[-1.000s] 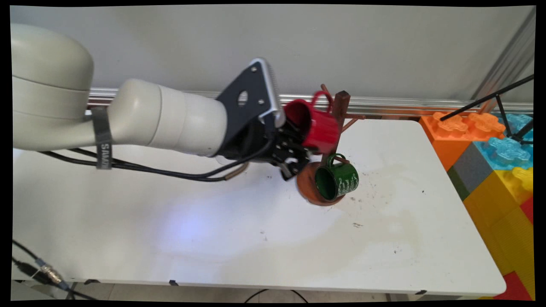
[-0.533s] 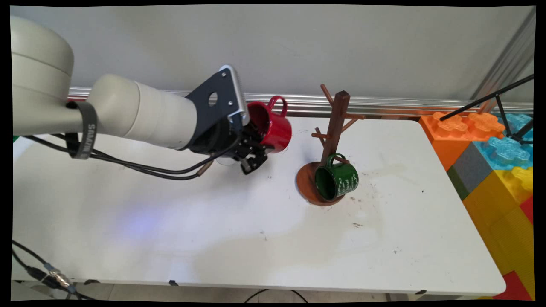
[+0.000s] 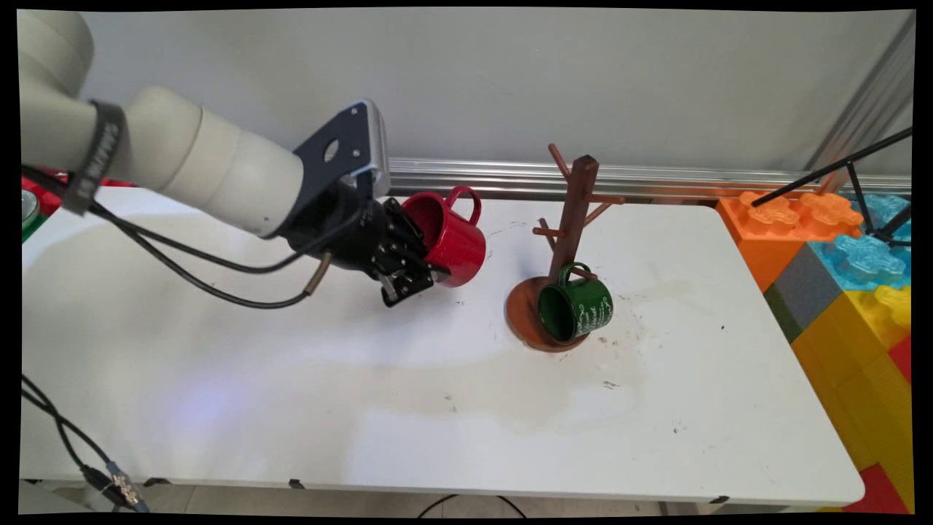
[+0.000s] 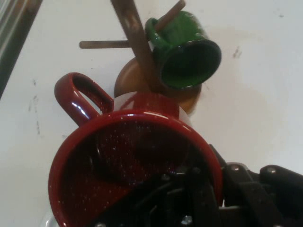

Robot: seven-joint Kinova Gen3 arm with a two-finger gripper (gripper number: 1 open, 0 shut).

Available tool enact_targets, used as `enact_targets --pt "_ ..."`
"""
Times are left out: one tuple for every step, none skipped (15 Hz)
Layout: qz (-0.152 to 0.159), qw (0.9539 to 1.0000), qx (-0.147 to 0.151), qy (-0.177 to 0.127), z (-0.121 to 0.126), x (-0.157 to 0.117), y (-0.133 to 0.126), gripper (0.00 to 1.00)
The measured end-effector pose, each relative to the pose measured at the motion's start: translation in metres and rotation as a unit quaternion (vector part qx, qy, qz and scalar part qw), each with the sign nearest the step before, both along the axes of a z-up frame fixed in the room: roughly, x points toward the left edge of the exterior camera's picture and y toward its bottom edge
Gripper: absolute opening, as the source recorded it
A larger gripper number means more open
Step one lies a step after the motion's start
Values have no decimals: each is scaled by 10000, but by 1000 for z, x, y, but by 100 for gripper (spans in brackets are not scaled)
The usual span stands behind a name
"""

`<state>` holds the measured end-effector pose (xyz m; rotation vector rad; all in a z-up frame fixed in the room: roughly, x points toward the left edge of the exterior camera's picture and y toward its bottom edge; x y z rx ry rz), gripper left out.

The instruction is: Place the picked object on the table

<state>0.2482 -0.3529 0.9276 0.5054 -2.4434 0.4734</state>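
Note:
My gripper [image 3: 426, 266] is shut on the rim of a red mug [image 3: 446, 237], one finger inside it and one outside, carrying it tilted with its mouth toward the arm and its handle up. The mug hangs above the table, left of a brown wooden mug tree [image 3: 572, 219]. A green mug [image 3: 576, 306] hangs by its handle on a low peg of that tree, over its round base. In the hand view the red mug [image 4: 132, 165] fills the lower frame, with the green mug [image 4: 187, 52] and the tree's stem [image 4: 135, 42] beyond it. My gripper [image 4: 199, 189] clamps the mug's wall.
Large orange, blue and yellow toy blocks [image 3: 853, 277] stand stacked off the table's right edge, with a black tripod leg [image 3: 831, 171] over them. A metal rail [image 3: 656, 179] runs along the wall behind the white table [image 3: 364, 379]. Black cables hang under the arm and at the lower left.
The arm has carried the red mug leftward, away from the mug tree's upper pegs, and slightly down. The green mug and tree have stayed put.

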Motion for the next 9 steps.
enact_targets --pt "-125 9999 36 -5 8 0 0 0" --pt "-219 9997 67 -38 14 0 0 0" --pt "-280 9995 92 -82 18 0 0 0" --pt "-359 9992 127 -147 23 1 -1 0" --pt "-403 9989 156 -197 26 2 -1 0" --pt "-472 9982 208 -295 30 4 -1 0" --pt "-522 9976 258 -385 34 5 -2 0" --pt "-556 9968 310 -482 37 7 -3 0" --pt "-582 9960 356 -573 38 8 -4 0"
